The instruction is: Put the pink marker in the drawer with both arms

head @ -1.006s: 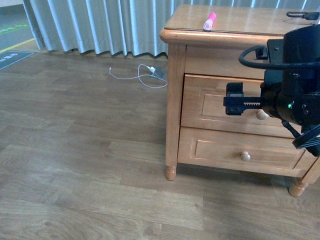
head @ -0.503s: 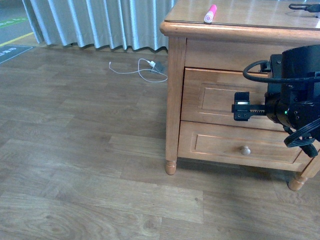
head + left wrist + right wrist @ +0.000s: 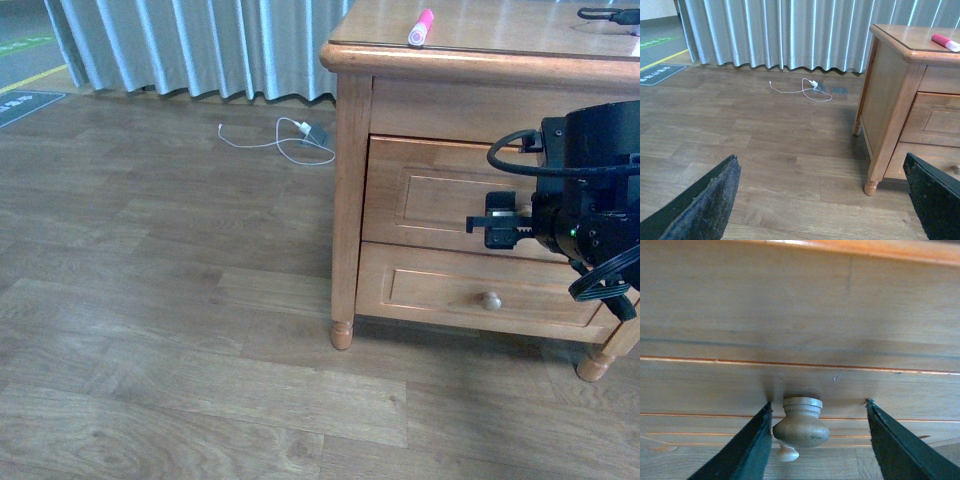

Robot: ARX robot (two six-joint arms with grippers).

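**Floorboards, curtain and a shut dresser**

Flooring of grey-brown wood-look planks point(image 3: 150, 330) fills the left and middle of the front view. At its far left edge lie a yellow line point(image 3: 30, 82) and a dark floor sign point(image 3: 30, 105). Behind them a pleated grey-blue curtain point(image 3: 200, 45) hangs to the floor along the back of the room. In front of its hem, a white charger with a looped cable point(image 3: 300, 135) lies on the planks, near the dresser's back corner.

The left gripper point(image 3: 820, 200) shows only in its wrist view, jaws spread wide over bare floor, grasping nothing.

The honey-brown dresser point(image 3: 352, 200) stands on turned feet at the right. The pink marker point(image 3: 420, 27) lies on its glossy top, near the left front edge. The drawer point(image 3: 420, 195) beneath is closed, flush with the frame. The lower drawer's knob point(image 3: 490, 300) is in plain sight.

The right gripper point(image 3: 818, 403) is level with the top drawer's front. Its jaws are parted on either side of the round knob point(image 3: 801, 426), one finger point(image 3: 740, 450) just beside it and the other clear of it. A black cable point(image 3: 605, 15) lies on the dresser top at the far right.
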